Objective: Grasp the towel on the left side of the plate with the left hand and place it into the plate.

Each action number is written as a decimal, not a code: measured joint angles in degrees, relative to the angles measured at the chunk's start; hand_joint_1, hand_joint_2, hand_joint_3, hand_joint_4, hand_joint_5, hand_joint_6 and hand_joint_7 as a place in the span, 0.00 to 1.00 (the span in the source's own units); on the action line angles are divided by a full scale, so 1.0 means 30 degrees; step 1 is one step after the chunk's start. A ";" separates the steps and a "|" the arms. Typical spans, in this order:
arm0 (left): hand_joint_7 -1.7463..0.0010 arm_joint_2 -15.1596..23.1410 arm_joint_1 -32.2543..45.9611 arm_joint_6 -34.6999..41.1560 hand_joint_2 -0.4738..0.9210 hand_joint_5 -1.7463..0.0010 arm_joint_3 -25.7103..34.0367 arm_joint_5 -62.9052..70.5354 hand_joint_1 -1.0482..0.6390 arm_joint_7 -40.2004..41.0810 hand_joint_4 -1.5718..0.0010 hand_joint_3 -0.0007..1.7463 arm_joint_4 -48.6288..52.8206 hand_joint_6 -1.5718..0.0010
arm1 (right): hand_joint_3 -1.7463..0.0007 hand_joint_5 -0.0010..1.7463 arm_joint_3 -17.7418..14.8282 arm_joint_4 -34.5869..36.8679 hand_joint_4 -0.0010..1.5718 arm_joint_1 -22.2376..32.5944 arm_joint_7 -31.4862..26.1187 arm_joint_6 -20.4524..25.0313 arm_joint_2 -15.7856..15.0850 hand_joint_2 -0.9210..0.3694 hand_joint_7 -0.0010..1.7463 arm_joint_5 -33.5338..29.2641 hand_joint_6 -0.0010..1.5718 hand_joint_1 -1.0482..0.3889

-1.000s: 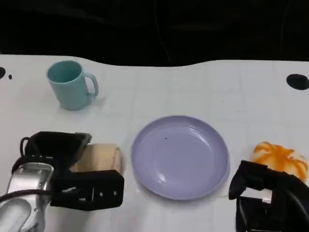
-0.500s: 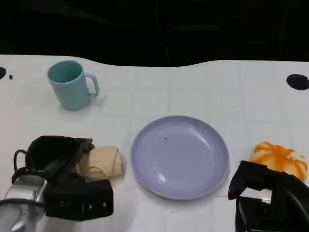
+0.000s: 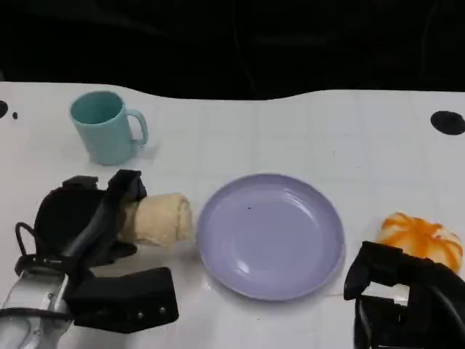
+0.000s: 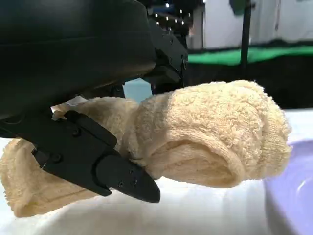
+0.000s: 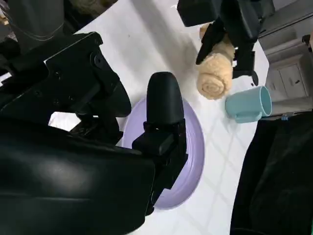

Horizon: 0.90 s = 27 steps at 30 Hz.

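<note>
My left hand (image 3: 91,218) grips the rolled cream towel (image 3: 160,219), which hangs lifted just left of the lavender plate (image 3: 270,234). In the left wrist view the towel roll (image 4: 210,137) sits between my black fingers (image 4: 98,166), clear of the white table, with the plate's rim (image 4: 298,196) close beside its free end. The right wrist view shows the towel (image 5: 215,73) held up in the left hand (image 5: 230,24) beyond the plate (image 5: 193,147). My right hand (image 3: 396,294) hovers above the table's front right, its fingers curled in with nothing in them.
A teal mug (image 3: 107,127) stands at the back left, behind the left hand. An orange-and-white pumpkin-like object (image 3: 423,240) lies right of the plate, just beyond my right hand. A black spot (image 3: 447,122) marks the table's far right.
My left hand has closed around the towel and lifted it off the table, carrying it slightly up and toward the plate. The right hand has stayed still.
</note>
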 measured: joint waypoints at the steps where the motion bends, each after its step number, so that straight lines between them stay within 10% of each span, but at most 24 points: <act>1: 0.00 -0.0089 0.0119 0.0080 0.84 0.00 0.0060 -0.0002 0.48 0.0036 0.48 0.43 -0.0451 0.62 | 0.19 1.00 -0.0001 0.0003 0.51 0.0000 0.0000 0.0011 0.0001 0.29 1.00 0.0012 0.37 0.73; 27: 0.02 -0.4766 -0.1569 0.2271 0.78 0.00 -0.2467 -0.0076 0.48 -0.5846 0.49 0.45 -0.4901 0.61 | 0.20 1.00 0.0129 0.0023 0.51 0.0027 -0.0048 0.0049 -0.0001 0.30 1.00 -0.0082 0.37 0.72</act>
